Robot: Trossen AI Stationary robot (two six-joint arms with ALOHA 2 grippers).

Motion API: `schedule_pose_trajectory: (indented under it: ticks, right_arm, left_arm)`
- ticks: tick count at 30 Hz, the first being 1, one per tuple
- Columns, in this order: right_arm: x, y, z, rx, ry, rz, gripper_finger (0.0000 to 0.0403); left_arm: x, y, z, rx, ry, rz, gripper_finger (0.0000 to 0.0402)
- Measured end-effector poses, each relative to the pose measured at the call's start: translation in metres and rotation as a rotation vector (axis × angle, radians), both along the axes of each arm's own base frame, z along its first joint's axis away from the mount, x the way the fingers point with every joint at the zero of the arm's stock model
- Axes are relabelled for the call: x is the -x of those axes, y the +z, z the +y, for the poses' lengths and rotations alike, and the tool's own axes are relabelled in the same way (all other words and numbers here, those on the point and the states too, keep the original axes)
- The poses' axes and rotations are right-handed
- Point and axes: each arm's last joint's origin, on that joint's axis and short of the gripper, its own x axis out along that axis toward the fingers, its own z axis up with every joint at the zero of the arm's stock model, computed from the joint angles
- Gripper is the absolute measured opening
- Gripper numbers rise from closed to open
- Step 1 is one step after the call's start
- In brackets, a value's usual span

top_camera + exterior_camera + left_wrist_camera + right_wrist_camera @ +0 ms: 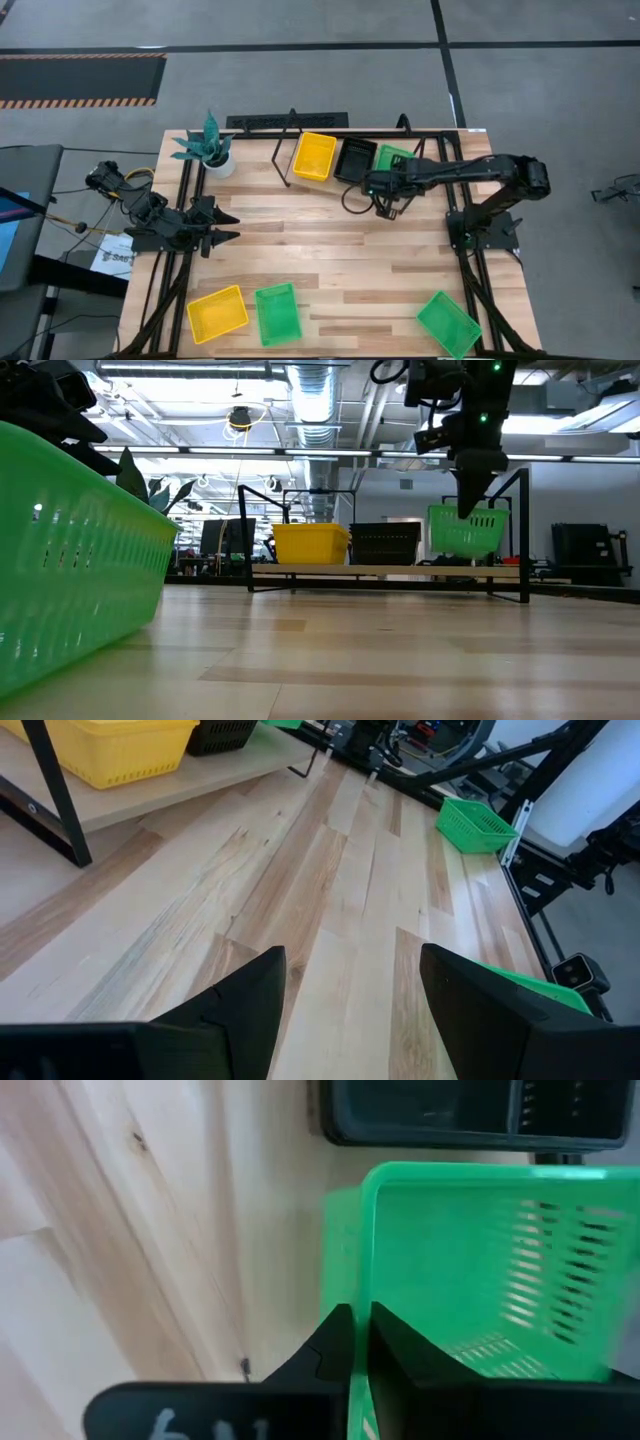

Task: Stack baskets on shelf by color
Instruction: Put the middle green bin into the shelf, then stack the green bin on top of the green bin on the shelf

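So we've got the right gripper (384, 207) out over the front edge of the shelf (400, 571), its fingers pinched on the near wall of a green basket (480, 1260). From the low camera that basket (464, 530) hangs tilted just above the board's right end, not sitting flat on it. On the shelf we see a yellow basket (315, 156) at the left and a black basket (355, 159) in the middle, side by side, with the held green one next to the black one.

Our left gripper (225, 227) waits over the left side of the table (330, 250), jaws spread and nothing between them.

Near the front edge of the table sit another yellow basket (217, 313) and a green basket (277, 313) just beside each other, and a third green basket (449, 323) lies well apart at the front right. A potted plant (208, 148) stands at the back left corner.

As for writing, we can make out a few scrawled white marks on the right wrist, plus some print on a paper (105, 258) off the left table edge, but neither is readable.
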Motion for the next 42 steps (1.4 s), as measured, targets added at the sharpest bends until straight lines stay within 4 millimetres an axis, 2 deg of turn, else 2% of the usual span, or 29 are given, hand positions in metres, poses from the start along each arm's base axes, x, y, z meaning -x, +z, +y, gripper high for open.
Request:
schedule_pose_trajectory:
  ticks: [11,20,25,28,33,37,39,42]
  right_arm:
    - [0.002,0.000,-0.008,-0.001,-0.031,0.006,0.0069]
    - [0.004,0.000,-0.008,-0.002,-0.033,0.022,0.0111]
    - [0.000,0.001,-0.008,0.000,-0.073,-0.037,0.0136]
    - [-0.005,0.009,-0.005,-0.003,-0.080,-0.081,0.0147]
    - [-0.017,0.044,0.011,-0.074,-0.071,-0.205,0.0152]
    - [-0.020,0.074,0.034,-0.219,-0.143,-0.316,0.0148]
    - [-0.020,0.082,0.049,-0.314,-0.200,-0.351,0.0145]
    - [-0.018,0.084,0.078,-0.432,-0.259,-0.361,0.0141]
  left_arm:
    - [0.000,0.000,0.000,0.002,-0.001,0.000,0.0221]
    - [0.000,0.000,0.000,0.003,-0.004,0.001,0.0221]
    - [0.000,0.000,0.000,0.003,-0.004,0.001,0.0221]
    - [0.000,0.000,0.000,0.003,-0.004,0.001,0.0221]
    - [0.000,0.000,0.000,0.011,0.000,0.000,0.0221]
    - [0.000,0.000,0.000,0.021,0.003,0.000,0.0221]
    - [0.000,0.000,0.000,0.029,0.006,0.000,0.0221]
    - [0.000,0.000,0.000,0.035,0.008,0.000,0.0221]
